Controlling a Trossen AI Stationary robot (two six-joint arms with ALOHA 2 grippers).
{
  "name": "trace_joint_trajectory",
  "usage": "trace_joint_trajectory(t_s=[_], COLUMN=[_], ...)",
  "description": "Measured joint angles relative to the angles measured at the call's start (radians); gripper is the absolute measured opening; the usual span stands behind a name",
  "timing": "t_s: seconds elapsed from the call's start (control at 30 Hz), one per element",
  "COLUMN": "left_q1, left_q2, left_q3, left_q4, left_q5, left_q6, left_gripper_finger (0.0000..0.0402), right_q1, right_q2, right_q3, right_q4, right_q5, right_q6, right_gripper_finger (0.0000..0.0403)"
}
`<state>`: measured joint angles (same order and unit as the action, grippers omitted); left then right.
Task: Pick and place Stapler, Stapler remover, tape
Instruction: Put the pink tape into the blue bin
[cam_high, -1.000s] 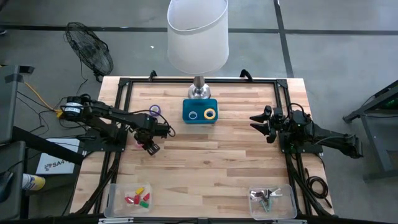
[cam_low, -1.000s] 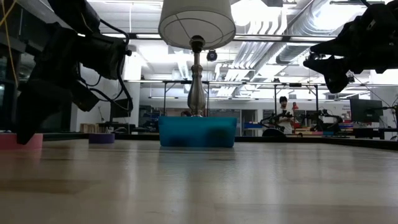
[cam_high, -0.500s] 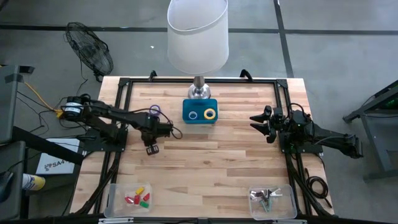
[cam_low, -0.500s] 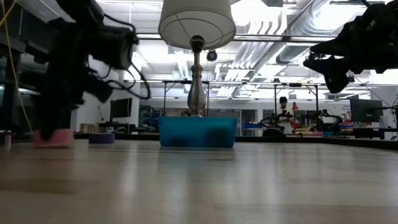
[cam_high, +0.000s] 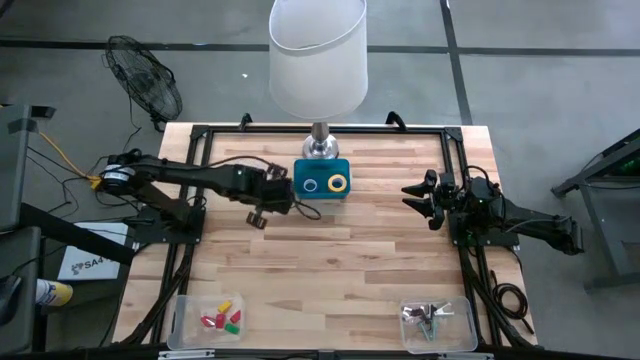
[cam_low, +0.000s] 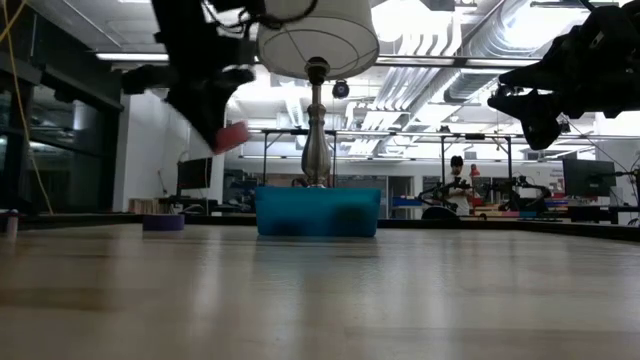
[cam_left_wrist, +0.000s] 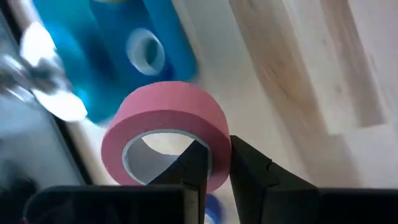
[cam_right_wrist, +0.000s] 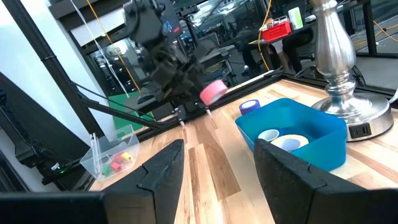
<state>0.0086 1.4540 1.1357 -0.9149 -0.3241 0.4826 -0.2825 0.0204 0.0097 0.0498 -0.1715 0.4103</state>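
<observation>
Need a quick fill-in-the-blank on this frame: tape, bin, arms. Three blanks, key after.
1. The left gripper is shut on a ____ tape roll.
2. The blue bin already holds a yellow roll and a ____ roll.
3. The roll on the table by the bin, outside it, is ____.

Missing words: pink; blue; purple

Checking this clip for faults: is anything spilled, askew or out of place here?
Nothing stands out. The left gripper holds the pink tape in the air beside the blue bin, which holds two rolls. A purple roll lies on the table beside the bin. The right gripper waits, open.
</observation>
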Motion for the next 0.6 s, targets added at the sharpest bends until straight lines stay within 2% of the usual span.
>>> trace_joint_trajectory(t_s=[0.07, 0.23, 0.33, 0.47, 0.6], left_q1=[0.023, 0.122, 0.187, 0.252, 0.26], left_q2=[0.0, 0.023, 0.055, 0.122, 0.202], left_q3=[0.024, 0.069, 0.117, 0.17, 0.225], left_q4=[0.029, 0.132, 0.148, 0.142, 0.122], left_q5=[0.004, 0.098, 0.133, 0.231, 0.23], left_q6=[0.091, 0.27, 0.347, 0.453, 0.565], left_gripper_finger=[0.0047, 0.0047, 0.0047, 0.0047, 0.0047], right_q1=[0.0, 0.0, 0.0, 0.0, 0.0], right_q2=[0.0, 0.0, 0.0, 0.0, 0.0], right_q3=[0.0, 0.0, 0.0, 0.0, 0.0], right_q4=[0.0, 0.0, 0.0, 0.0, 0.0], right_q5=[0.0, 0.0, 0.0, 0.0, 0.0], right_q6=[0.0, 0.0, 0.0, 0.0, 0.0], right_gripper_finger=[0.0186, 0.0186, 0.0186, 0.0186, 0.0186])
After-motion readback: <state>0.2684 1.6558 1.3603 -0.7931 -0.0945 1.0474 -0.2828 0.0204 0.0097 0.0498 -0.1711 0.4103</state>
